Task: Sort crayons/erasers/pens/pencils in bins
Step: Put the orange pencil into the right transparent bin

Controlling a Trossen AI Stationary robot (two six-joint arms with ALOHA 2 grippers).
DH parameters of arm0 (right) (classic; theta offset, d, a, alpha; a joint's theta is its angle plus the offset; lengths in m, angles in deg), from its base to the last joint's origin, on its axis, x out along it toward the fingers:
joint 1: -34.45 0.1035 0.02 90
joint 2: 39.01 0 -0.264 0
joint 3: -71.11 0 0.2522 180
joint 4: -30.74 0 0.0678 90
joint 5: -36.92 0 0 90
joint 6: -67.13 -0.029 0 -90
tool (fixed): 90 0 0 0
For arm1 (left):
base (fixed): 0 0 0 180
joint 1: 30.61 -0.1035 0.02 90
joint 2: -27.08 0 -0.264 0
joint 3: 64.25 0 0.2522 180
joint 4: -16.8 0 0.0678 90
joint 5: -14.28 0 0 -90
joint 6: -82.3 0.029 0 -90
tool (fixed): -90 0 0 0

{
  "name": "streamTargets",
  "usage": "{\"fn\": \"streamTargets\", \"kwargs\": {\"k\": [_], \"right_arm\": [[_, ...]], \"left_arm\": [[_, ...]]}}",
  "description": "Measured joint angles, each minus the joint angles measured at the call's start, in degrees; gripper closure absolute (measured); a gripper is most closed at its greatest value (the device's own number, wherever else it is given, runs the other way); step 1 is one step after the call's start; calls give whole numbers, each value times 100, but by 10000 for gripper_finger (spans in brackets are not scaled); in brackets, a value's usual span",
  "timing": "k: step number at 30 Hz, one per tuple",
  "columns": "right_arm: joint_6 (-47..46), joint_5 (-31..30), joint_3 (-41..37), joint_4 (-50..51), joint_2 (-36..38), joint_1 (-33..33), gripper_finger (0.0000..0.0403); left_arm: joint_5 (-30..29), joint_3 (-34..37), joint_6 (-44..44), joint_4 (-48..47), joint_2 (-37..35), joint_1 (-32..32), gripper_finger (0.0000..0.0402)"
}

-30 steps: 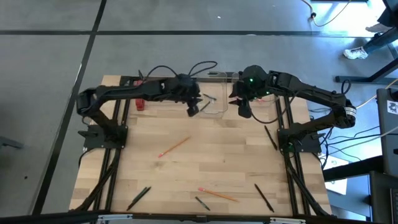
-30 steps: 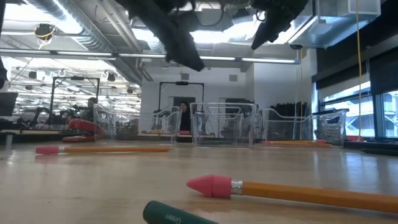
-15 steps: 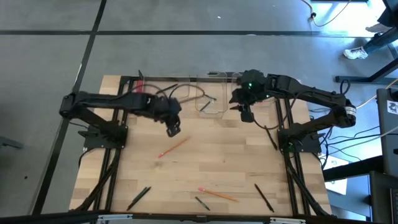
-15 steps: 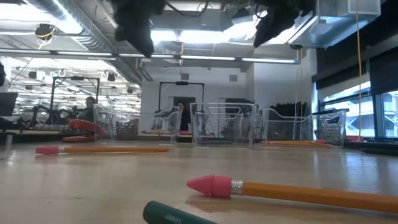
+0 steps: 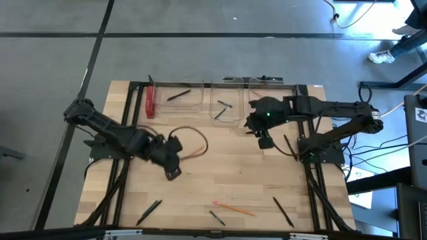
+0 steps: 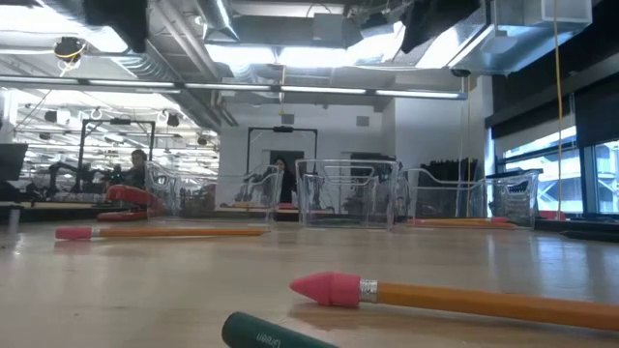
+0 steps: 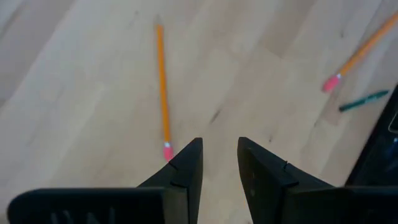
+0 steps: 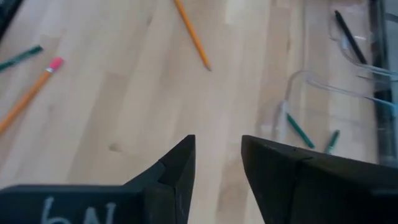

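My left gripper (image 5: 172, 172) (image 7: 219, 144) is open and empty above the table's middle left. An orange pencil (image 7: 163, 87) lies flat below it, its pink eraser tip beside my left finger in the wrist view. My right gripper (image 5: 265, 141) (image 8: 217, 140) is open and empty, above the table in front of the bins. Three clear bins (image 5: 227, 107) stand along the far edge. The left one holds a black pen (image 5: 177, 97). The middle one holds crayons (image 8: 298, 130).
A red bar (image 5: 149, 103) lies left of the bins. Near the front edge lie a pencil (image 5: 233, 209), a crayon (image 5: 217, 217), a dark stick (image 5: 148, 211) and a pen (image 5: 283, 212). Another pen (image 5: 290, 147) lies by the right arm's base.
My left gripper has swung from beside the middle bin toward the table's near-left, ending over the pencil in the middle left. My right gripper has drifted a little toward the near edge, away from the bins.
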Motion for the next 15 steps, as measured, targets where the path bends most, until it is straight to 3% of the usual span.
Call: {"fn": "streamTargets", "kwargs": {"k": [8, 15], "right_arm": [[-473, 1, 0, -4, 0, 559, 271], [-909, 12, 0, -2, 0, 1015, 271]], "left_arm": [[-67, 463, -592, 149, 231, 803, 309], [525, 1488, -716, 1232, 216, 872, 309]]}}
